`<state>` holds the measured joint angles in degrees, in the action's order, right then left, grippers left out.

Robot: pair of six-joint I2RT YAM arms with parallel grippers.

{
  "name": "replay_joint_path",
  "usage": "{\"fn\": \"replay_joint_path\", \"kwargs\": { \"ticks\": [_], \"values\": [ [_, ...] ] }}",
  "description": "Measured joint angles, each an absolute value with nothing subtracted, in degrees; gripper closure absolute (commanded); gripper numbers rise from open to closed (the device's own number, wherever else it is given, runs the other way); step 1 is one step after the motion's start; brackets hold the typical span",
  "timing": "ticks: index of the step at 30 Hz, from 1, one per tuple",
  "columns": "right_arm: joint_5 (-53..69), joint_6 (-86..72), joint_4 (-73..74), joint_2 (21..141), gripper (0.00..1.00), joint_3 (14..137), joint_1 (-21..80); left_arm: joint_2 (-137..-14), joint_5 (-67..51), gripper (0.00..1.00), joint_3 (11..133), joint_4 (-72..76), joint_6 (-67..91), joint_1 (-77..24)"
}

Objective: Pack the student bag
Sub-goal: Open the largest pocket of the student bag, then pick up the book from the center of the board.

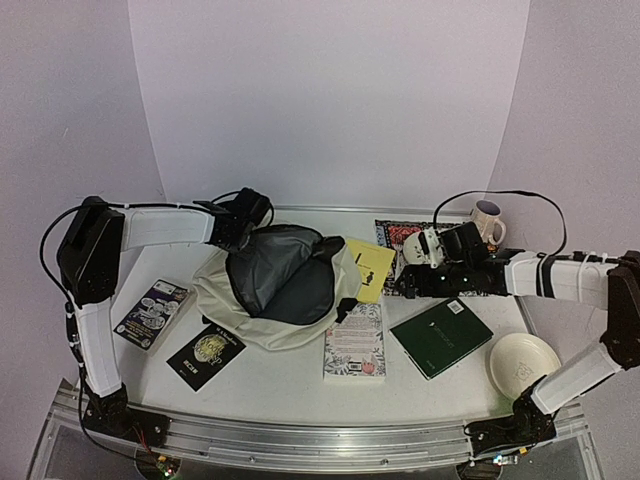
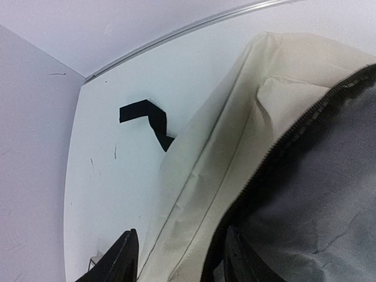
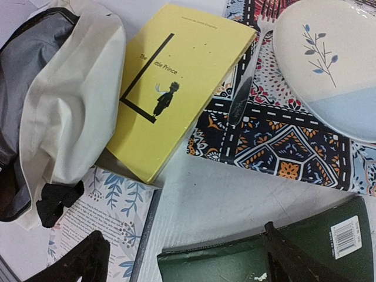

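Fingers (image 2: 124, 258) of the left hand (image 2: 182, 238) stand parted astride the cream rim of the student bag (image 2: 264, 117). The hand is released, not clamped on the fabric. A black strap (image 2: 150, 120) trails from the bag across the worktop (image 2: 117, 176) just beyond.

The right hand (image 3: 185, 232) is also released, its jaws wide with nothing between them. It hovers over a green book (image 3: 305, 258) and a floral book (image 3: 111, 211), near the bag's right side.

The bag lies left of centre on the worktop. Its zip is open and its mouth shows grey lining; no contents can be made out. A yellow book (image 3: 176, 88) touches the bag's edge and overlaps the floral book and a patterned mat (image 3: 276, 141). The mat carries a plate (image 3: 329, 64) with a fork (image 3: 247, 82) beside it.

Farther out stand a mug (image 1: 488, 222), a cream dish (image 1: 523, 362), a comic (image 1: 152, 313) and a black book (image 1: 206, 356).
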<state>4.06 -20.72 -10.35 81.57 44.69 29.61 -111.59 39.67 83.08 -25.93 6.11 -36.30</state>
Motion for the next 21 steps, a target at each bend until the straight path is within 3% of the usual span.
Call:
{"fn": "replay_joint_path", "kwargs": {
  "ticks": [8, 16, 21],
  "values": [
    [7.56, -22.90, -10.80, 84.85, 0.10, 45.44, 28.95, -105.48, 40.02, 0.24, 80.94, -27.54, 10.33, -36.16],
    [10.85, -25.98, -13.42, 91.57, 0.16, 46.42, 28.95, -90.73, 35.07, 0.21, 77.06, -28.01, 16.67, -43.85],
    [12.08, -28.69, -16.27, 94.69, 0.26, 47.64, 28.95, -90.22, 29.62, 0.20, 75.95, -27.91, 20.91, -52.82]
  ]
}}
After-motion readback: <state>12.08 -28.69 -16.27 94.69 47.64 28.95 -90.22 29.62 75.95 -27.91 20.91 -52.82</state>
